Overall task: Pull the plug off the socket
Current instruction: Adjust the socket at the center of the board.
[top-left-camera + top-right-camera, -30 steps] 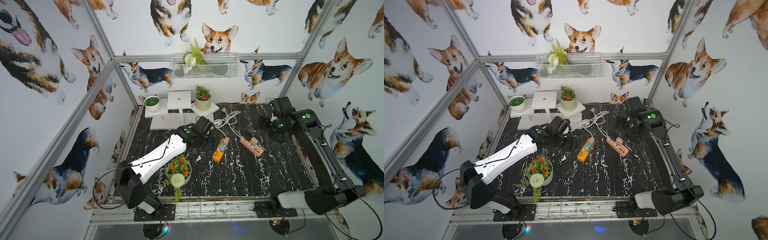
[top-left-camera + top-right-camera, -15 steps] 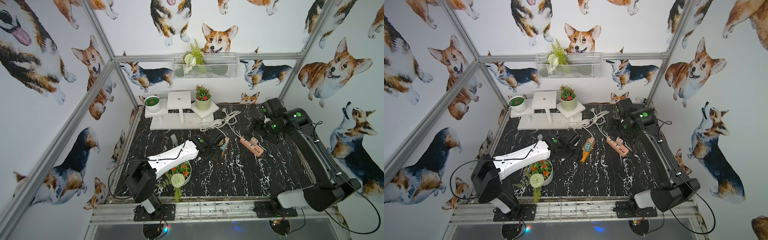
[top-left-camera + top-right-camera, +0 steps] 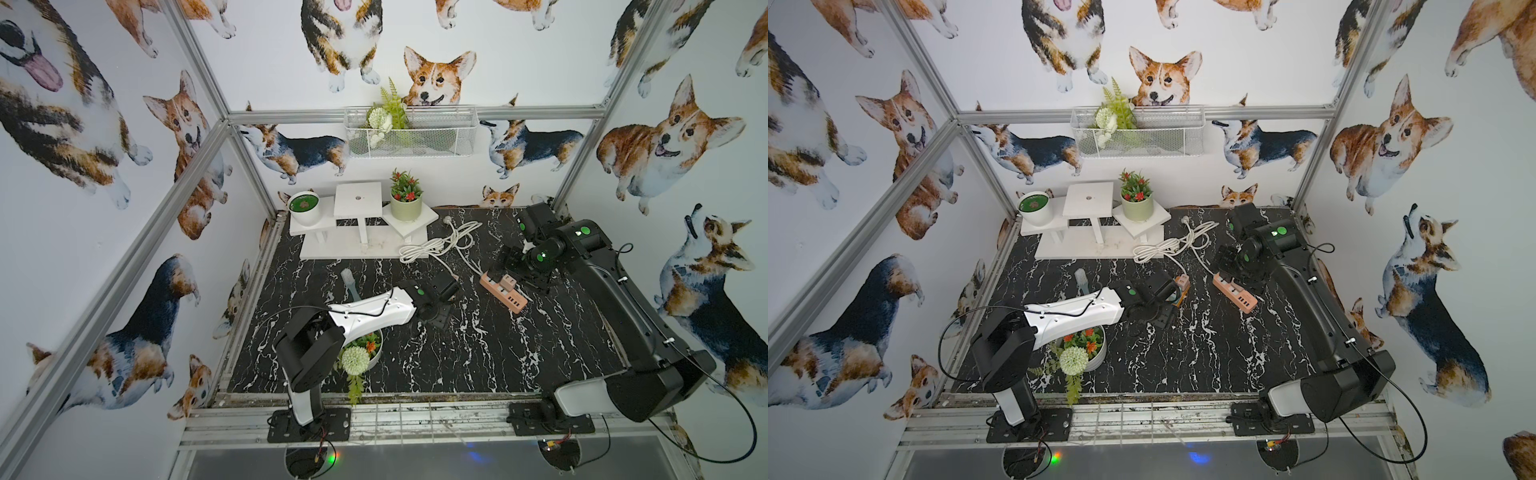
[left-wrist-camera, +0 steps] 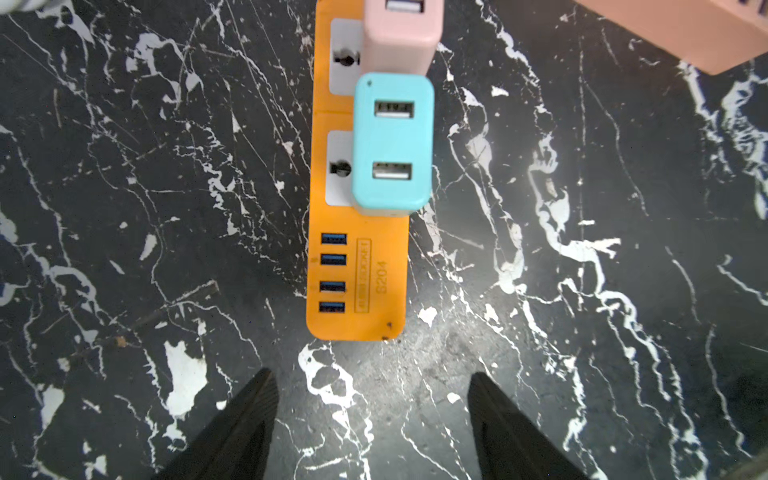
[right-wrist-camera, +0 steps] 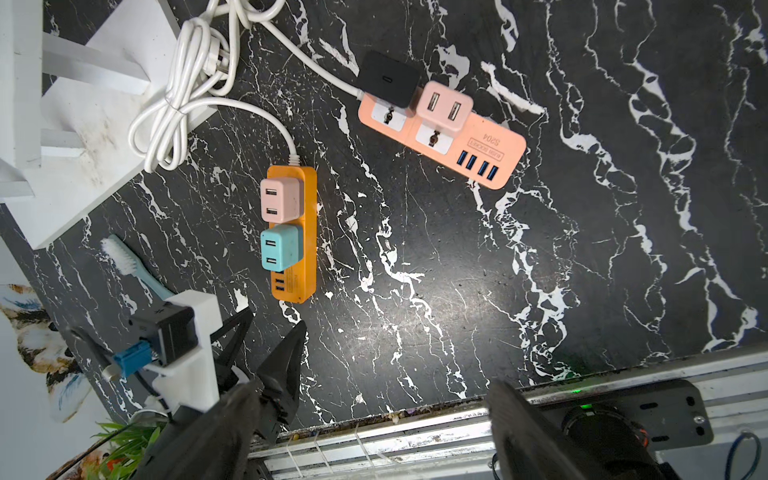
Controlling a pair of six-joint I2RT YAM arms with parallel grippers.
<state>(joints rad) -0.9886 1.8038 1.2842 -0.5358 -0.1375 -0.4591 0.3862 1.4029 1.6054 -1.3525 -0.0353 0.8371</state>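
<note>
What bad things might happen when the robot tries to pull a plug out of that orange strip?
The blue plug and pink plug sit close together on the orange strip, so the open left gripper might bump or grab the wrong one.
Nothing holds the strip down, so it might lift or slide along with the plug.

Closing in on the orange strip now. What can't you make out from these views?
- Orange strip: in both top views, mostly covered by the left arm.
- Teal plug: prongs hidden under its body in both wrist views; seating depth unclear.
- Pink plug beside it: cut off by the left wrist view's edge.
</note>
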